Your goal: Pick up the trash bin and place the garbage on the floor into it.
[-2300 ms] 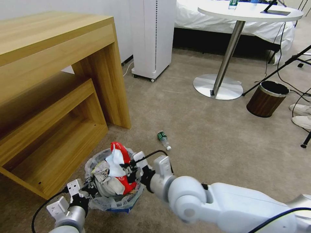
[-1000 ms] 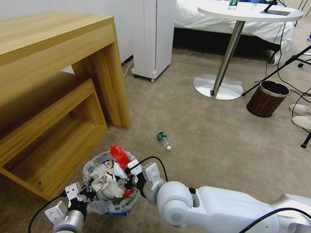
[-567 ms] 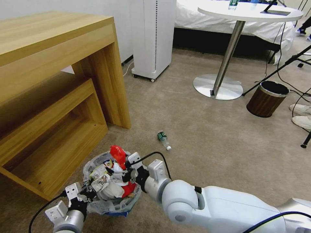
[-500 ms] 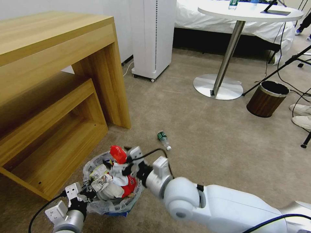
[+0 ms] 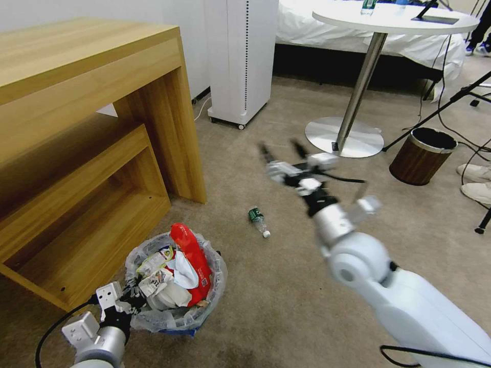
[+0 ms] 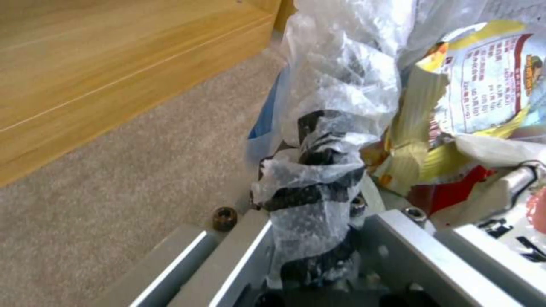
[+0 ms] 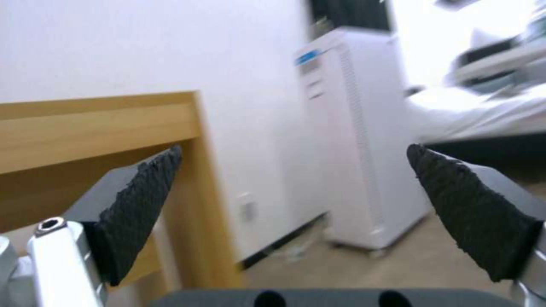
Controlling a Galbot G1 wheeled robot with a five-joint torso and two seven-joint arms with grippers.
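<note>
The wooden desk (image 5: 92, 117) stands on the carpet, and everything here is placed from it. Just off its lower shelf, on the side toward the robot, sits the trash bin (image 5: 180, 323), its clear liner spilling over the rim and its mouth heaped with garbage (image 5: 176, 273): a red snack wrapper upright, crumpled white paper and printed wrappers packed around it. At the bin's left edge, by the desk, the left claw (image 5: 134, 297) is clamped on the rim (the left wrist view has the black fingers (image 6: 318, 187) wrapped in crinkled liner, pinching it together with the blue wall (image 6: 262, 119)). Farther from the desk's upright leg, out on the open carpet, a small green-labelled bottle (image 5: 258, 220) lies on its side, well apart from the bin. Beyond it, farther again from the desk, the right claw (image 5: 282, 151) hangs in the air above the carpet with its fingers (image 7: 139, 204) spread wide and nothing between them, pointing toward the white tower unit (image 5: 240, 59) that stands past the desk's far end.
</note>
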